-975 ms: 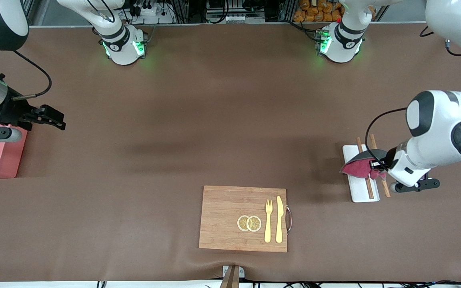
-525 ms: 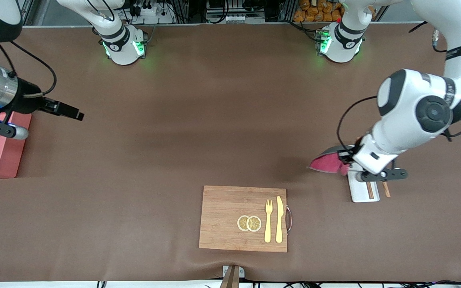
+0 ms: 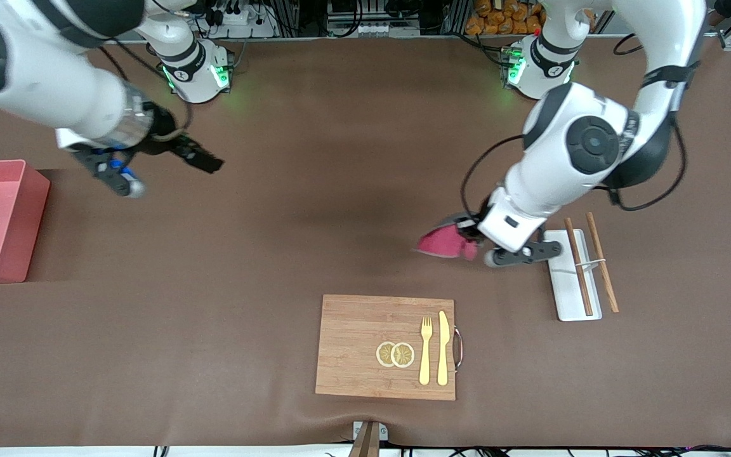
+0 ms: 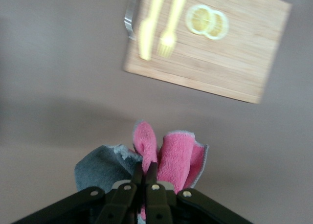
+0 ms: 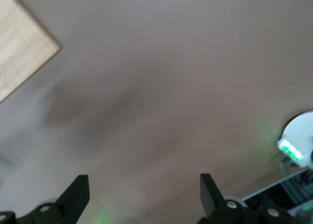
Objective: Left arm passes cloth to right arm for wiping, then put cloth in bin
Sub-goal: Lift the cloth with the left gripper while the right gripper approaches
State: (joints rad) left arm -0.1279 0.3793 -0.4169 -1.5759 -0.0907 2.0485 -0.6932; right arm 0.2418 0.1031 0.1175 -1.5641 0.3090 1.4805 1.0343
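My left gripper (image 3: 467,236) is shut on the cloth (image 3: 441,242), dark red with a grey face, and holds it in the air over the bare brown table, between the white tray and the table's middle. In the left wrist view the cloth (image 4: 171,155) hangs from the closed fingers (image 4: 138,177). My right gripper (image 3: 210,164) is open and empty, up over the table near the right arm's base. In the right wrist view its fingers (image 5: 78,194) stand wide apart over bare table. The pink bin (image 3: 23,190) stands at the right arm's end of the table.
A wooden board (image 3: 353,330) with a yellow fork, a knife and two lemon slices lies near the front camera; it also shows in the left wrist view (image 4: 244,62). A flat white tray (image 3: 562,279) with two chopsticks lies toward the left arm's end.
My left gripper has carried the cloth off the white tray toward the table's middle. My right gripper has swung away from the bin toward the middle.
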